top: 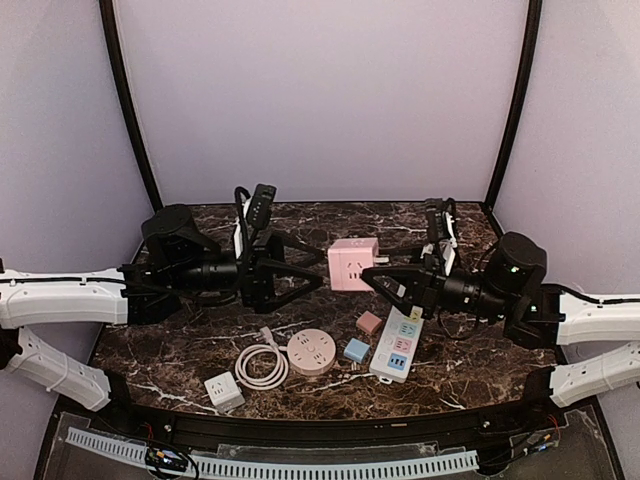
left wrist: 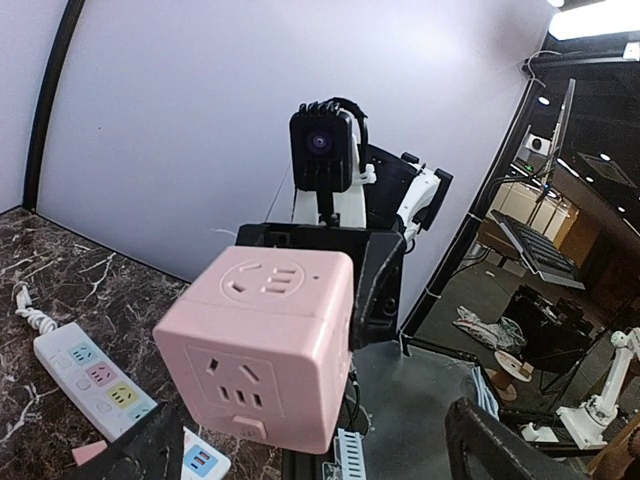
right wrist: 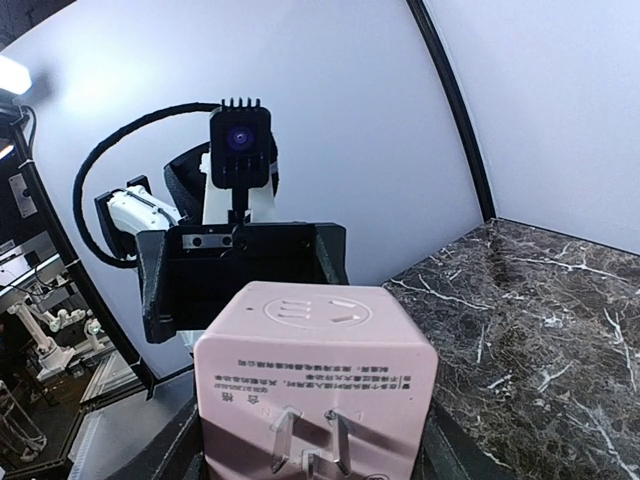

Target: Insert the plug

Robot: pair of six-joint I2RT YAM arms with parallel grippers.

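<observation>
We see dark marble table (top: 180, 350) beneath two arms. White power strip (top: 397, 345) lies flat near right arm. Pink cube adapter (top: 352, 262) held in air above table centre (plug prongs face right wrist camera). Right gripper (top: 370, 272) clamped on cube's sides. Left gripper (top: 325, 272) fingers spread wide, just beside cube.

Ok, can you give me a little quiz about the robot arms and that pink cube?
1. True or false: the pink cube is up off the table.
2. Which one holds it? A left gripper, B right gripper, C neither.
3. Fill in: the coiled cable beside the round socket is ___.
Key: 1 true. 2 B; the left gripper is open. 3 white.
</observation>
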